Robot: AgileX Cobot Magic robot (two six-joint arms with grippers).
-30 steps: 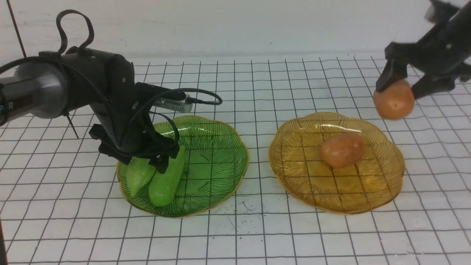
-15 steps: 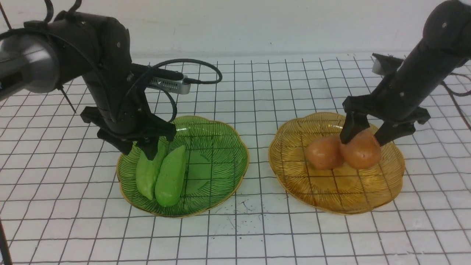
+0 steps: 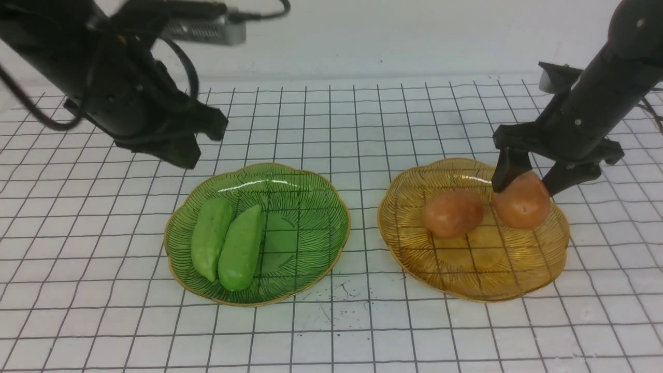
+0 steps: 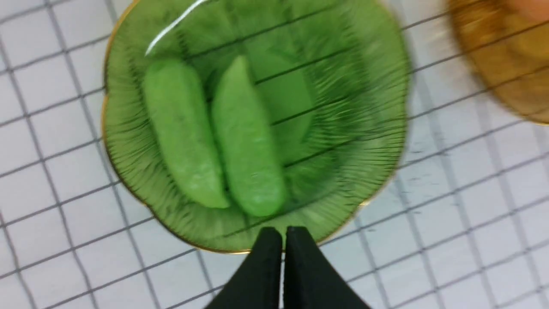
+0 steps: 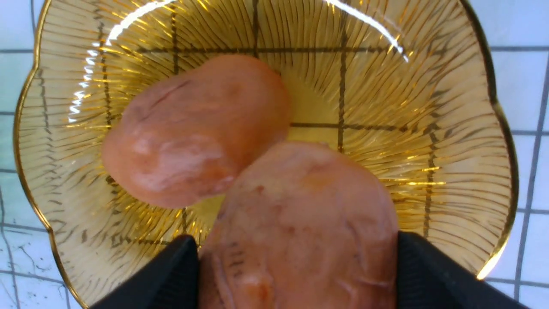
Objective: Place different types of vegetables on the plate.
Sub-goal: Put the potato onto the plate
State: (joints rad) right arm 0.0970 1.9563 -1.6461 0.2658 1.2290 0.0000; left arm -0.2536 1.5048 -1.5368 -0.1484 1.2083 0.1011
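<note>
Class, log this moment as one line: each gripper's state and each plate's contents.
left gripper: shut, empty | right gripper: shut on potato | green plate: two cucumbers | amber plate: other potato

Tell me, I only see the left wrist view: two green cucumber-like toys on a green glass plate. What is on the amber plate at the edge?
Observer: Two orange-brown potato-like lumps. The left lump and the right lump are apart, one on and one above the amber ribbed glass plate.
Operator: Is anything holding them?
Observer: Yes, the right gripper is shut on the right lump.
Operator: And how high is my own gripper?
Observer: The left gripper hangs in the air near the green glass plate, touching nothing.
</note>
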